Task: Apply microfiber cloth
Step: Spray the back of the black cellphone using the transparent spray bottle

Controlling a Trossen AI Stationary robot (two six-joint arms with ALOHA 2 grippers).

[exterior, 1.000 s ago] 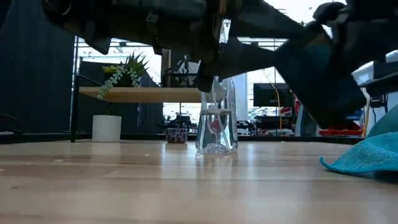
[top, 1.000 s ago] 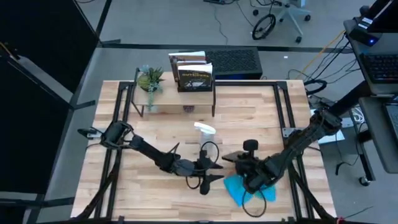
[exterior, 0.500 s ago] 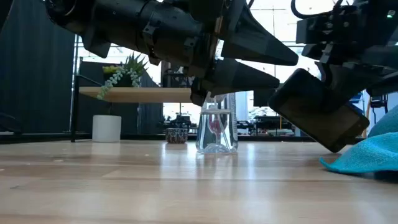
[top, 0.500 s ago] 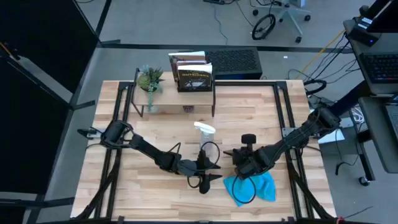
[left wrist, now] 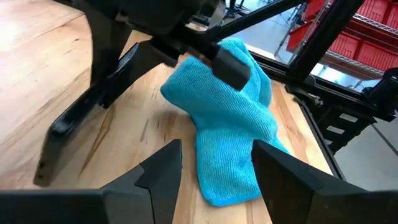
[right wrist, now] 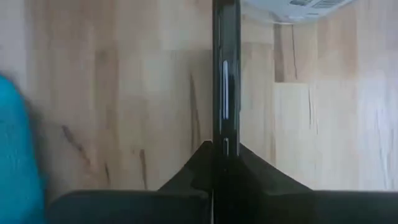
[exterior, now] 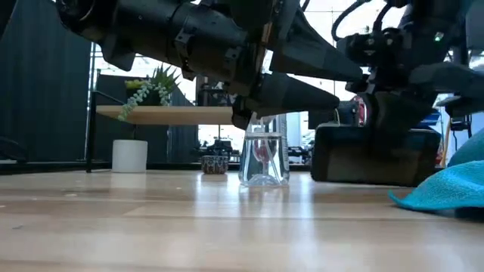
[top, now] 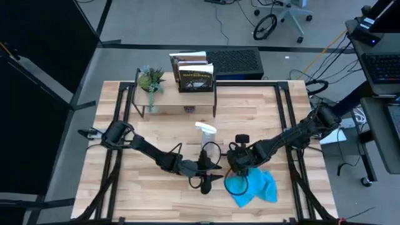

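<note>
Microfiber cloth (top: 252, 186) lay bunched near the table's (top: 156, 125) front edge, ungrasped; right gripper (top: 239, 161) clamped the phone (exterior: 370, 155) edge-on, left gripper (top: 215, 170) apparently spread, so turning the phone near it came next.

Nubby microfiber cloth (left wrist: 231, 118) (matt wood table (top: 162, 119))

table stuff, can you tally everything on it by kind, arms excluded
microfiber cloth: 1
phone, held on edge by the right tool: 1
spray bottle: 1
potted plant: 1
books: 1 stack, exact number unclear
shelf: 1
small patterned cup or tin: 1
total: 7
</note>
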